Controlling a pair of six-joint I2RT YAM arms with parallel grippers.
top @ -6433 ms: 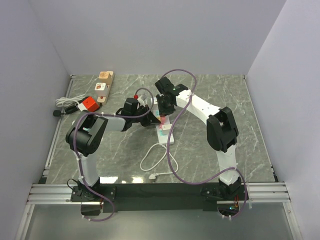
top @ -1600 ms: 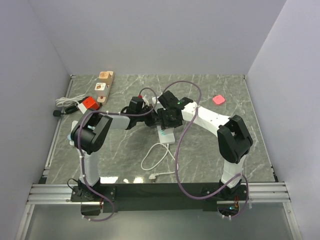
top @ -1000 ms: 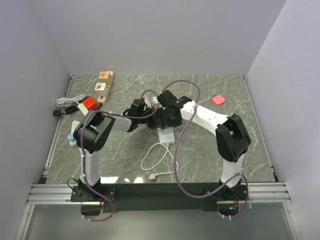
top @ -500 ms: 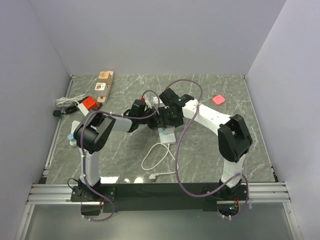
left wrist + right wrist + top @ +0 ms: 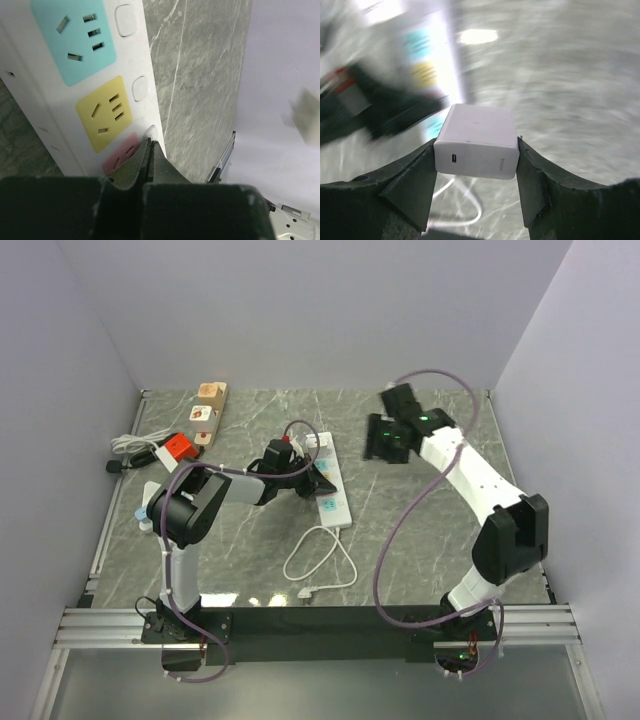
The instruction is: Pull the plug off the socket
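One white plug (image 5: 476,141), a small square block, is gripped on both sides by the right claw (image 5: 476,145). It is out of the socket and up over the grey table (image 5: 430,540), well apart from the long white power strip (image 5: 330,480), off to that strip's right. The plug's front has one little slot. A tiny grey mark beside the slot is too blurry to read.

The strip shows a blue socket (image 5: 75,40), a yellow socket (image 5: 104,114) and a pink socket (image 5: 121,154), each with a small white button beside it. No words show on it.

The left claw (image 5: 149,150) is pinched tight with nothing inside. Its tips touch the strip beside the pink socket.

A white cord (image 5: 315,560) loops on the table near the strip.
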